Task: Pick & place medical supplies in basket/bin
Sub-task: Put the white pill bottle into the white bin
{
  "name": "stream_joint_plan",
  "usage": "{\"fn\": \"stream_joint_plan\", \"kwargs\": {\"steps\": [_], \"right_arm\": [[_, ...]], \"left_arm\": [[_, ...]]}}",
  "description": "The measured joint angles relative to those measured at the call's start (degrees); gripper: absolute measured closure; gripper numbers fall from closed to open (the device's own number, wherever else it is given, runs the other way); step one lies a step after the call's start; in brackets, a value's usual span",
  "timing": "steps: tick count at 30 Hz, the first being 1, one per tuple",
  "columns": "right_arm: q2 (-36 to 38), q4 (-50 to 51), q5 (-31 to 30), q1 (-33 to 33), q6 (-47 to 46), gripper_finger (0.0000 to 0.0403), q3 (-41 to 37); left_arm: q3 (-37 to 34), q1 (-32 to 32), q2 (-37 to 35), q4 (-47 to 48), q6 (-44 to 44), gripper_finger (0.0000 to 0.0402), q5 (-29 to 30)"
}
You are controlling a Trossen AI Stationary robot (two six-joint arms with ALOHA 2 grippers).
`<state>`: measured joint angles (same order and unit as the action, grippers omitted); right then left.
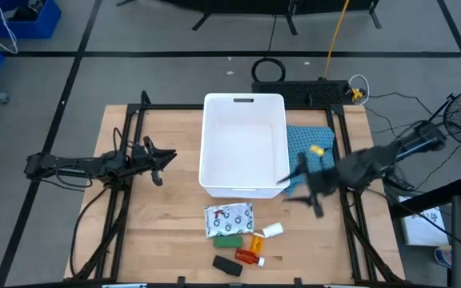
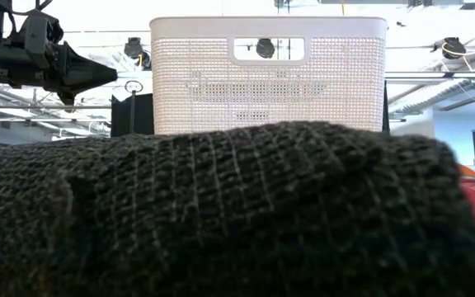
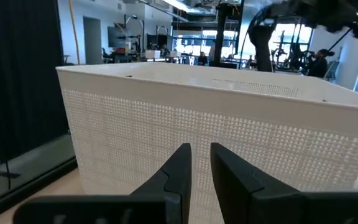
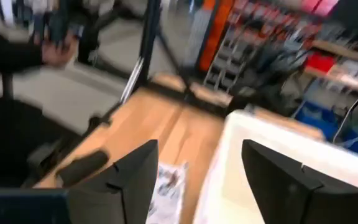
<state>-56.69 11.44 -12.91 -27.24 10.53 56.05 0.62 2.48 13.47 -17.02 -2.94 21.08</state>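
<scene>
The white bin stands mid-table, and the low view shows its slot-handled wall. The supplies lie near the near edge: white patterned packet, green block, orange pill bottle, small white bottle, red tube and black block. The black block fills the low view. My right gripper hovers open by the bin's near right corner, touching nothing. My left gripper waits slightly open, left of the bin.
A blue cloth with a small yellow thing on it lies right of the bin, under the right arm. Bare wood lies left of the supplies. Black frame rails run along both table sides.
</scene>
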Motion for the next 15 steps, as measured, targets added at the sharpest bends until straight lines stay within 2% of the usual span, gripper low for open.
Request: {"fn": "stream_joint_plan", "kwargs": {"steps": [5, 8, 15], "right_arm": [[-11.39, 0.13, -7.88, -9.45, 0.12, 0.0170, 2.89], [-16.07, 0.08, -12.37, -13.51, -4.10, 0.0170, 3.30], [-24.85, 0.91, -14.09, -17.09, -16.21, 0.0169, 1.24]], "left_arm": [[0.00, 0.00, 0.00, 1.22, -0.84, 0.0339, -0.02], [0.00, 0.00, 0.02, 1.99, -2.16, 0.0339, -0.04], [0.00, 0.00, 0.01, 2.24, -2.51, 0.0339, -0.04]]}}
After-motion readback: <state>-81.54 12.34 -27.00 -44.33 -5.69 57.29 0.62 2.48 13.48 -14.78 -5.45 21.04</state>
